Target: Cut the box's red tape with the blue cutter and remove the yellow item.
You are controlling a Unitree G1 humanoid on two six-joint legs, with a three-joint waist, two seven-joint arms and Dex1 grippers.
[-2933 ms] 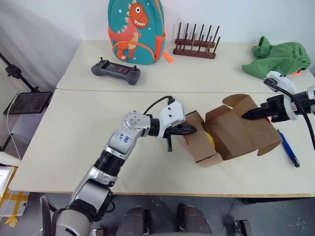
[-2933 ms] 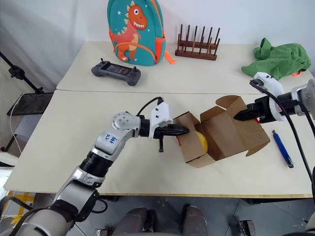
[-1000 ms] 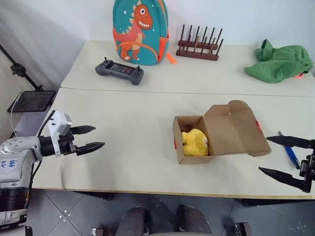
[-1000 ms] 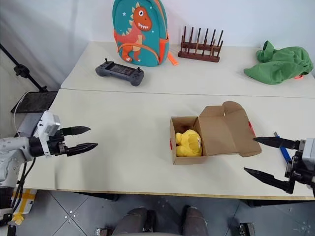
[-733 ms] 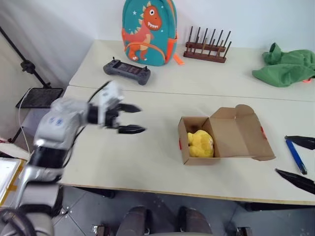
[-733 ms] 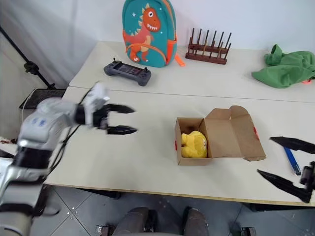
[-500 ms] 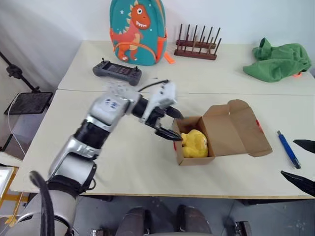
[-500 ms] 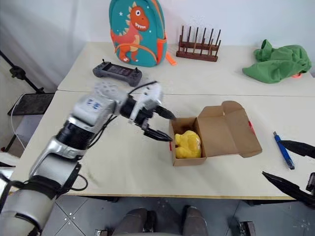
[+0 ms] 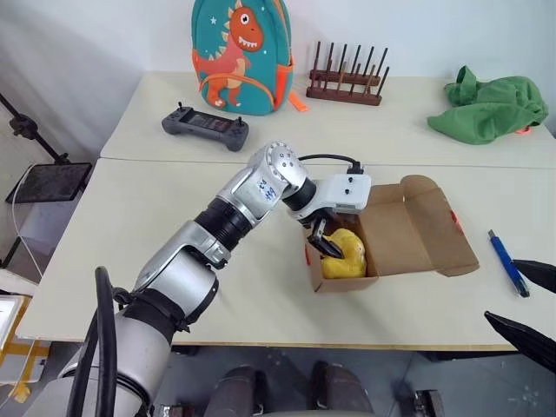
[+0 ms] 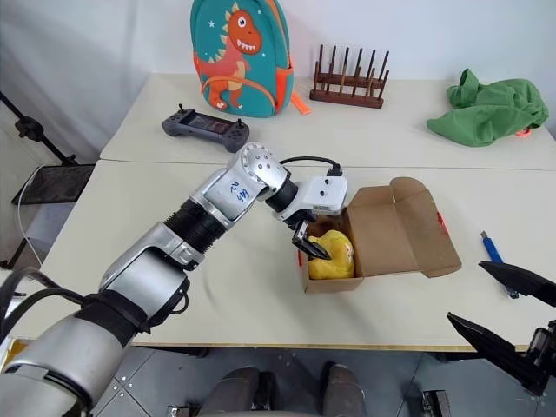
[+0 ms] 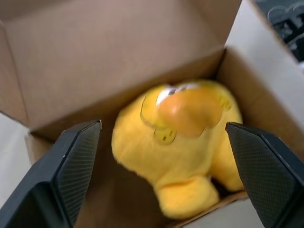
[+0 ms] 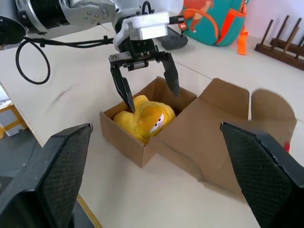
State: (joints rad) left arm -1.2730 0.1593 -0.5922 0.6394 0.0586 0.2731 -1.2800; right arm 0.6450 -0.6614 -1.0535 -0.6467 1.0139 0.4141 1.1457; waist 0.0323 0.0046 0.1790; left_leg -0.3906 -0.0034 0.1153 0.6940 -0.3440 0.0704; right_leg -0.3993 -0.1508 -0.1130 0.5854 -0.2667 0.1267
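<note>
1 shift — left tool (image 12: pixel 145 80) now over the yellow item (image 12: pixel 142 118)

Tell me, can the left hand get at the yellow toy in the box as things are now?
Probably yes. The box lies open with its lid folded back, and the left hand hangs open right above the yellow toy, with nothing between them.
</note>
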